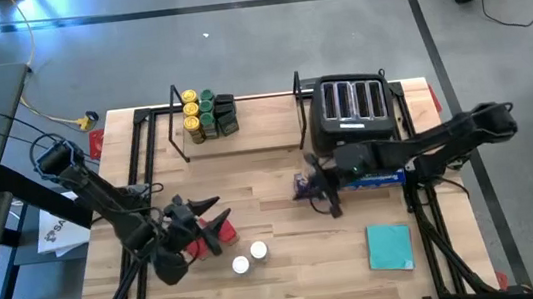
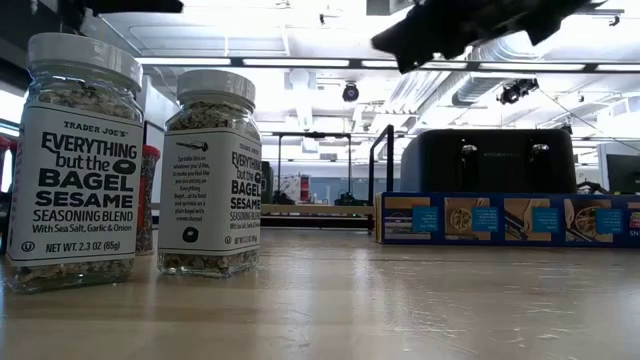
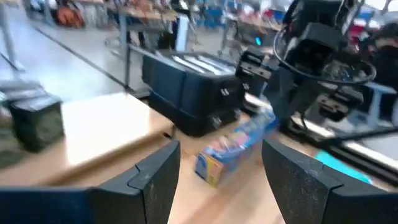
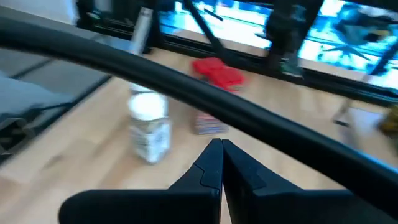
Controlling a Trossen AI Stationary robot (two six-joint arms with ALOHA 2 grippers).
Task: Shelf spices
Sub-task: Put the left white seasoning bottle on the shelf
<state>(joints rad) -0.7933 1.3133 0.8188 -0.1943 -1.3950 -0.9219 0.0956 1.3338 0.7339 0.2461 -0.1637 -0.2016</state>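
The shelf [image 1: 245,137] stands at the table's far edge, with several yellow-lidded, green-lidded and black spice jars [image 1: 204,114] on its left end. Two white-capped jars [image 1: 250,258] [image 2: 75,160] stand upright near the table's near edge, and red tins [image 1: 207,241] [image 4: 216,71] lie just left of them. My left gripper [image 1: 217,212] [image 3: 221,171] is open above the red tins and holds nothing. My right gripper [image 1: 330,201] [image 4: 222,158] is shut beside the left end of the blue box; I cannot see it touch anything.
A black toaster [image 1: 352,107] sits at the far right, the long blue box [image 1: 356,181] [image 2: 510,218] lies in front of it, and a flat teal square [image 1: 390,246] rests near the right front. A black cable [image 4: 186,84] crosses the right wrist view. Bare wood lies mid-table.
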